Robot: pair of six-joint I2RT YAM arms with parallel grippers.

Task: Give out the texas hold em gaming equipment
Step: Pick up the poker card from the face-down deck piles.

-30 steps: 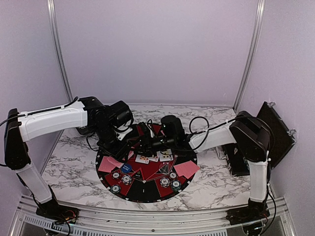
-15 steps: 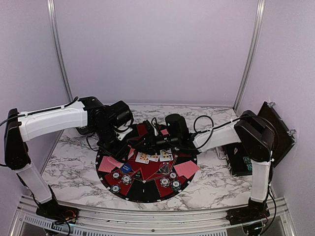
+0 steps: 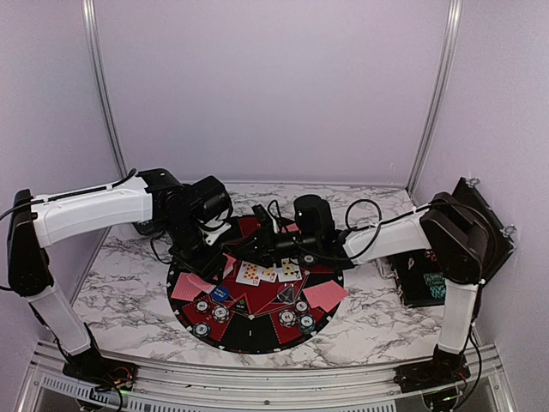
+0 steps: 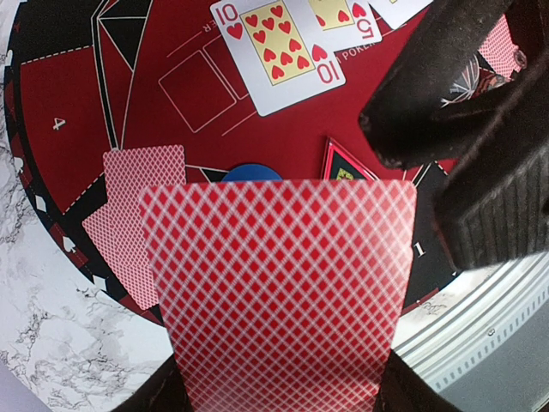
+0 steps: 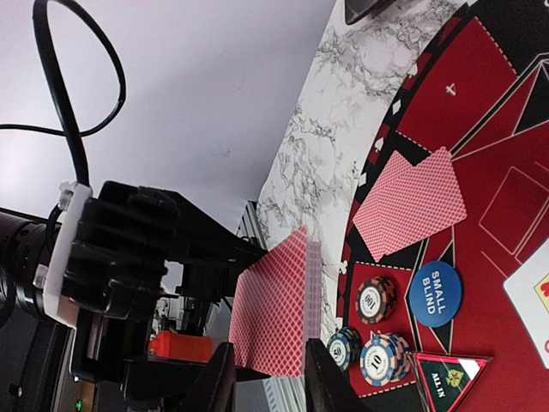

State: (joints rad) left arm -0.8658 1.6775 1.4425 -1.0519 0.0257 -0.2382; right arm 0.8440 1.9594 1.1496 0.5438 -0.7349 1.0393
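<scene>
Marble table point(image 3: 129, 292). Round black-and-red mat point(image 3: 257, 335) at centre. Both arms reach in over its far half.

Left gripper point(image 4: 279, 396): clamped on the lower end of a stack of red-backed cards point(image 4: 279, 283). The stack is held clear above the mat's left side, backs toward the left wrist camera.

Right gripper point(image 5: 274, 379): fingers part-spread with a gap between them, set at the stack's upper corner. Cannot tell whether either pad touches the cards.

Mat, section by section:
- Centre red field: three face-up cards in a row. The left one is the ten of hearts point(image 4: 276, 51), with a five point(image 4: 339, 19) just beside it. The third card's face is cut off in the wrist view.
- Left section: left pair of face-down cards point(image 3: 190, 286), fanned and overlapping, out at the rim.
- Near-left section: blue marker reading SMALL BLIND point(image 5: 435, 292). Left chip group point(image 5: 375, 300) sits just beside it in three short striped piles, toward the rim.
- Right section: right pair of face-down cards point(image 3: 324, 294), overlapping each other and reaching the rim.
- Near-right section: right chip group point(image 3: 298, 316), three short piles close together.

Black case point(image 3: 425, 283): at the table's right side, just beside the right arm. Its lid point(image 3: 485, 227) stands open toward the wall. The interior is dark. A little teal marking shows, but the contents are not readable from above.
</scene>
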